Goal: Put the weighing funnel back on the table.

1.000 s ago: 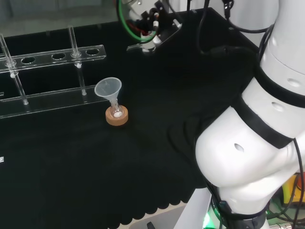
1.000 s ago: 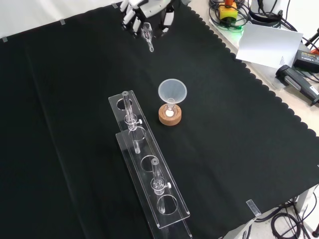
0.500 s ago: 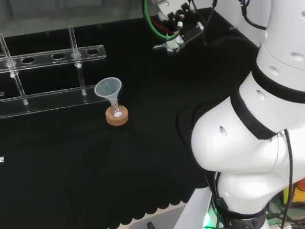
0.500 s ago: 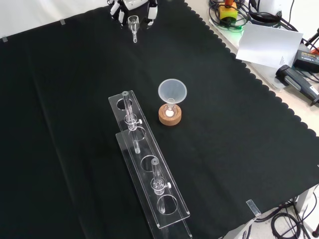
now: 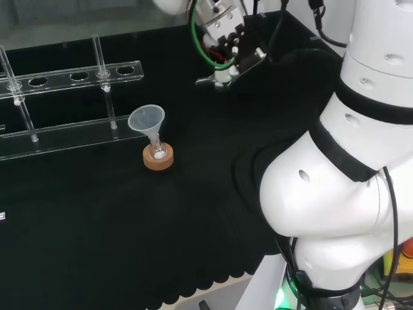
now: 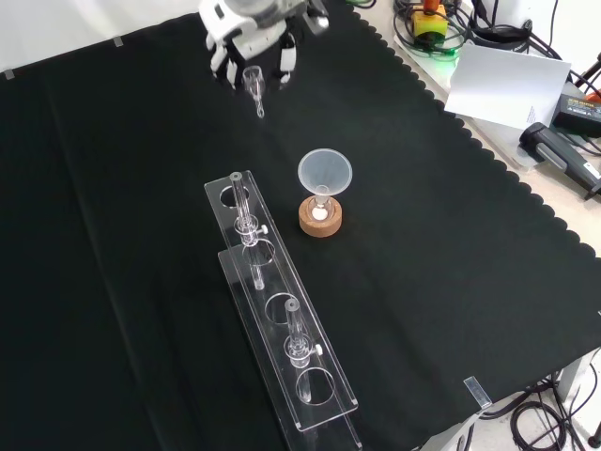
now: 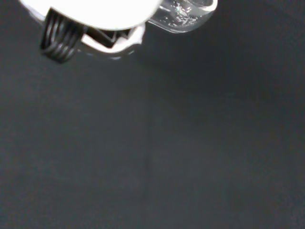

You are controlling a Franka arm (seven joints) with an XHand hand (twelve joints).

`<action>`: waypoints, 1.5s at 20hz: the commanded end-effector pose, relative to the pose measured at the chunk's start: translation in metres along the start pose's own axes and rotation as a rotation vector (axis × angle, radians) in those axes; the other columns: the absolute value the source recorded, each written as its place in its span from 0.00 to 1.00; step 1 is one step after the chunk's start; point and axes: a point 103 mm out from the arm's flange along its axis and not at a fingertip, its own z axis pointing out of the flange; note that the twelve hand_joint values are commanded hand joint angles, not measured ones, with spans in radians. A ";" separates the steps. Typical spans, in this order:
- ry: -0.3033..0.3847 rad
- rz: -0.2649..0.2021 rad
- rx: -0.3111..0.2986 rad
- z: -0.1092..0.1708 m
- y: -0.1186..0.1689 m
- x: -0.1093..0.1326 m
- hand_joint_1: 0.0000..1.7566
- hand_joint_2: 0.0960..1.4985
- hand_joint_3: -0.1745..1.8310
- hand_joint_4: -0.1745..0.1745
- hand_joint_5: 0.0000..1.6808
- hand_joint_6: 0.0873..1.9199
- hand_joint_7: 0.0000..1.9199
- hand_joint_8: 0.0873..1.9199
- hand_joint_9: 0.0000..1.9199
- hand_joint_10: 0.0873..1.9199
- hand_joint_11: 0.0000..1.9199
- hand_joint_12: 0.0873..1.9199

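In the front view the hand (image 6: 252, 26) hangs over the far end of the bench (image 6: 451, 282). The weighing funnel (image 6: 254, 83) sits between its fingers (image 6: 285, 68), stem pointing toward the near edge. Nearer than the hand and to its right stands the funnel (image 6: 325, 172), stem in a small flask (image 6: 320, 212) on a cork ring (image 6: 320, 226). The rack (image 6: 282, 329) lies nearer than the hand, left of the funnel, with two support posts upright in it. In the head view, funnel and rack lie left of the hand.

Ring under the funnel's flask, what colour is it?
Light brown: a round cork ring, clearest in the front view.
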 end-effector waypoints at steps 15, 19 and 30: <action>0.112 -0.060 0.071 0.110 0.060 0.010 0.65 0.38 0.41 1.00 0.82 0.21 0.34 0.31 0.57 0.09 0.43 0.54; 0.085 -0.023 0.082 0.119 0.060 0.020 0.65 0.38 0.41 1.00 0.82 0.21 0.34 0.31 0.57 0.09 0.43 0.54; 0.121 -0.062 0.081 0.143 0.067 0.019 0.65 0.38 0.41 1.00 0.82 0.22 0.34 0.31 0.57 0.09 0.43 0.53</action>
